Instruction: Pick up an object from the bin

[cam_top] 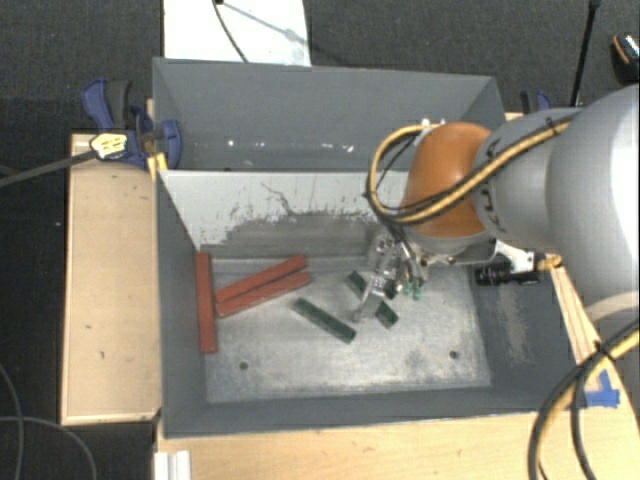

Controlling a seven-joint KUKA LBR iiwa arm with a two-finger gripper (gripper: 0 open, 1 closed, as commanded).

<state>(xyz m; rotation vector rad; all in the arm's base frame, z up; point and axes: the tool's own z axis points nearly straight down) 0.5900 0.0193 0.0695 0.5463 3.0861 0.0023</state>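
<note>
Gripper [383, 293] is hanging low over the middle of the grey bin [440, 353], just right of centre in the frame, with the arm's orange cover sitting above it toward the upper right. Whether the jaws are released or clenched I cannot tell, since the metal parts are blending into the clutter beneath.

Two dark green pieces are lying closest to it. One end of a green bar [387, 316] is sitting just below and to the right of the tip, seemingly touching or almost under it. The other end of that bar is lying just to its upper left. A second green bar [324, 321] is resting near its lower left, its long axis running from upper left to lower right.

Judging by this, the bar under the tip is looking like the likeliest target, though nothing is visibly gripped.

Well apart, at the left of the frame, a pair of red-brown bars [262, 284] is lying slanted side by side, and a third red-brown bar [206, 303] is running along the left wall. None of them is standing in the way.
</note>
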